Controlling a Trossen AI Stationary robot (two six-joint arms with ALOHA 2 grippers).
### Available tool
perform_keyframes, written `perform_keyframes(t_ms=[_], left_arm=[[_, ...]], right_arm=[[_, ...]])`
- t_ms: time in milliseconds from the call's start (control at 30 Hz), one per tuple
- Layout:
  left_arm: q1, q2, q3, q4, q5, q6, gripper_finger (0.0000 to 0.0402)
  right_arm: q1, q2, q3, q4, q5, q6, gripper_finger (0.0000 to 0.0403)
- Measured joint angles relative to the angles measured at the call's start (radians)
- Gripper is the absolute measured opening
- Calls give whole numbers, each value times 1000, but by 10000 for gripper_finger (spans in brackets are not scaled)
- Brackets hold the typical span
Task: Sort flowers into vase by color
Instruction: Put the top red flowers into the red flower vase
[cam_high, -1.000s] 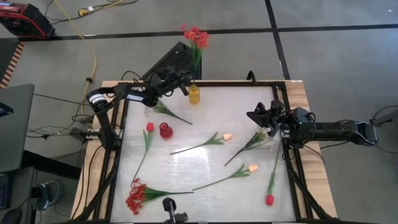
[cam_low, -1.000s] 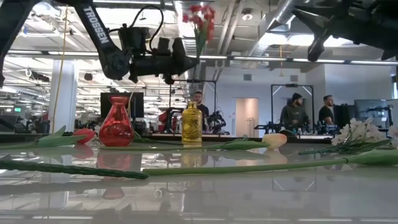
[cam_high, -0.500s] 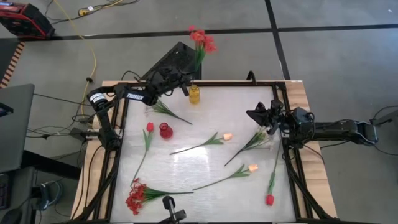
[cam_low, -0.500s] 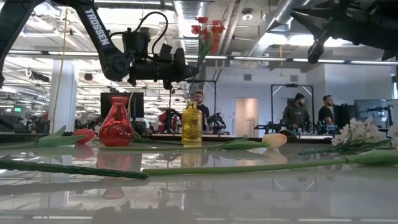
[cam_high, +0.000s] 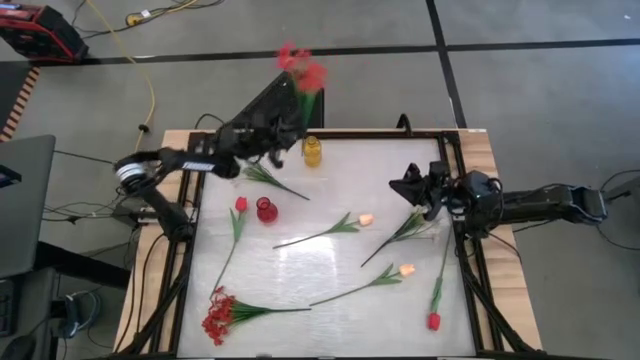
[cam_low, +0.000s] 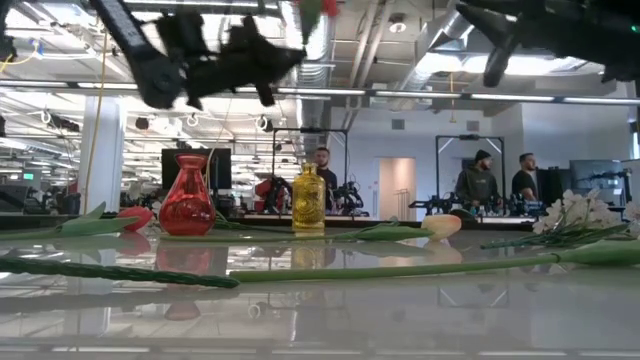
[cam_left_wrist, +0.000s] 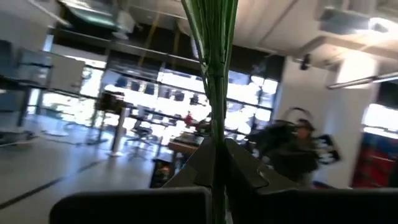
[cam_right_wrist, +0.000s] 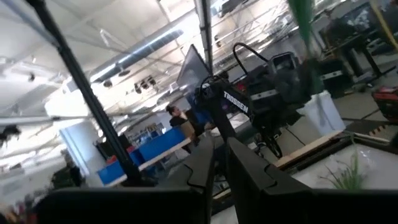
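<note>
My left gripper (cam_high: 283, 128) is shut on a red clustered-blossom spray (cam_high: 300, 68) and holds it high over the table's far-left edge, just left of the yellow vase (cam_high: 312, 151). The red vase (cam_high: 266, 210) stands nearer on the table. In the low view the blossoms (cam_low: 314, 7) reach the top edge above the yellow vase. My right gripper (cam_high: 404, 186) hovers part open and holds nothing, above the white-blossom spray (cam_high: 415, 222). Two cream tulips (cam_high: 365, 218) (cam_high: 406, 268), two red tulips (cam_high: 240, 205) (cam_high: 433, 320) and another red spray (cam_high: 215, 318) lie flat. My left gripper pinches the spray's green stem (cam_left_wrist: 217, 134) between its two fingers, which lie across it. The spray is lifted clear and stands nearly upright. Its blossoms sit above the fingers, and the stem's lower end is hidden behind the gripper.
A loose leafy green stem (cam_high: 275, 181) lies beside the red vase. The black frame rails (cam_high: 470, 270) run along the table's left and right sides. People stand in the room beyond the far edge (cam_low: 478, 180). Bare tabletop shows in the middle near part (cam_high: 330, 320).
My left gripper has swung up and slightly toward the table's left, carrying the red spray with it. The blossoms have shifted left with it, and the arm is blurred by the motion. My right gripper has edged slightly toward the table's left.
</note>
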Motion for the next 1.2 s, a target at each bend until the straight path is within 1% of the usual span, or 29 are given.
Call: perform_keyframes(t_ms=[133, 300, 367, 500, 600, 667, 867, 1067, 1200], left_arm=[[-53, -186, -180, -4, 37, 3, 0], [-113, -425, -405, -15, 38, 50, 0], [-130, -502, -487, -35, -8, 80, 0], [-136, -615, -607, -128, -146, 180, 0], [-136, -649, -655, -183, -229, 227, 0], [-137, -653, -672, -169, -261, 251, 0], [-146, -641, -679, -170, -275, 297, 0], [-213, -596, -679, -163, -321, 333, 0], [-257, -567, -679, -165, -360, 335, 0]], right_arm=[[51, 103, 69, -2, -4, -67, 71], [89, 242, 145, -2, -6, -128, 71], [92, 298, 175, -2, -7, -128, 71], [92, 400, 241, 1, -8, -128, 71], [92, 467, 293, 1, -8, -125, 71], [96, 504, 329, 1, -11, -110, 71], [119, 588, 416, -2, -12, -102, 71], [119, 641, 478, -1, -13, -101, 71], [119, 649, 494, -1, -13, -102, 71]])
